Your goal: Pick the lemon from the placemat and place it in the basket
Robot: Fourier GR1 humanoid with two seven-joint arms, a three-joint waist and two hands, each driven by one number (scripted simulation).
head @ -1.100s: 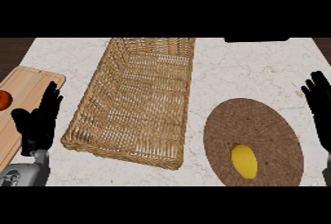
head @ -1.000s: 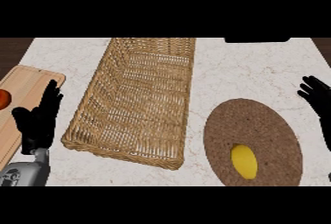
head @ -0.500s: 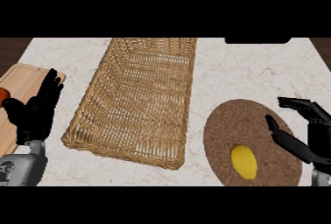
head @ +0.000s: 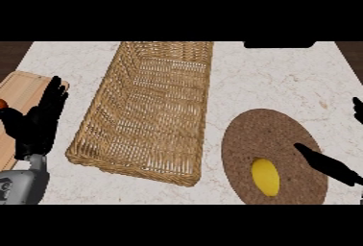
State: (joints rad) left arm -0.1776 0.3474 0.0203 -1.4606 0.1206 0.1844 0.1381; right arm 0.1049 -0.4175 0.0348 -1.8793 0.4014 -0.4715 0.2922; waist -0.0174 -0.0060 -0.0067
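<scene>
A yellow lemon (head: 265, 176) lies on the lower part of a round brown cork placemat (head: 269, 134) at the right. A long woven wicker basket (head: 150, 105) lies in the middle of the counter, with nothing in it. My right hand (head: 327, 165) is open at the right edge, its thumb stretched over the placemat just right of the lemon, not touching it. My left hand (head: 37, 126) stays open at the left, fingers up, over the cutting board's edge.
A wooden cutting board (head: 20, 93) lies at the left with a small red-orange thing (head: 3, 103) at its edge. A dark object (head: 279, 44) sits at the counter's far edge. The counter top is pale marble.
My right hand has drawn back to the right, with only its thumb still over the placemat. The left hand has shifted slightly. The lemon has not moved.
</scene>
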